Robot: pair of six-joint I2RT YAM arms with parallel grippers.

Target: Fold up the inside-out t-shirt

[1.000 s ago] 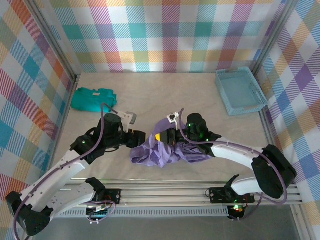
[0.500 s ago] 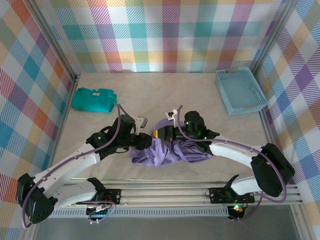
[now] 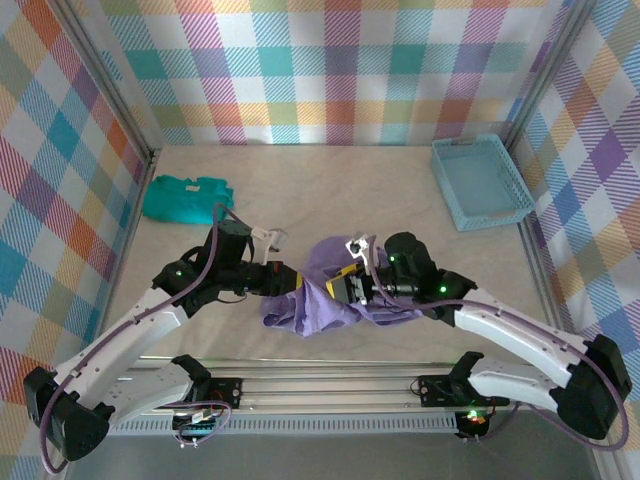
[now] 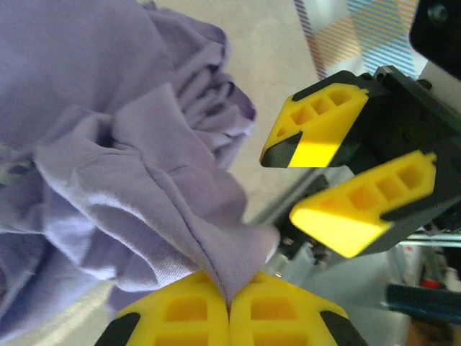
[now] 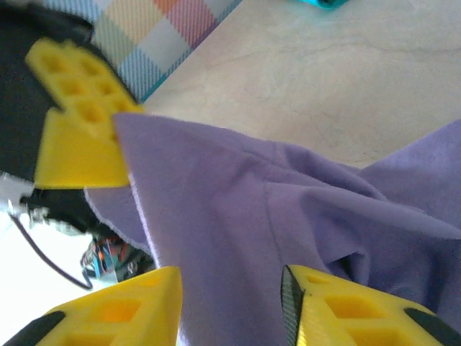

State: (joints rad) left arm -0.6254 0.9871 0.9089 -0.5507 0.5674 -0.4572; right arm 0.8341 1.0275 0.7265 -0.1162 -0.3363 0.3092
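The shirt (image 3: 305,312) is clamped by the left jaws; the right jaws are parted. The pinched edge should be pulled outward gently.

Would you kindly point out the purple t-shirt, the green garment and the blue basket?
purple t-shirt (image 3: 315,308), top view, crumpled middle.
green garment (image 3: 185,198), top view, its centre.
blue basket (image 3: 482,182), top view, bare floor.

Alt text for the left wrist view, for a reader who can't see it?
The left gripper, at the bottom edge, has its yellow jaws shut on a pinched fold of the crumpled lavender t-shirt, which spreads across the left side. To the right, the right gripper has its yellow jaws open, nothing between them.
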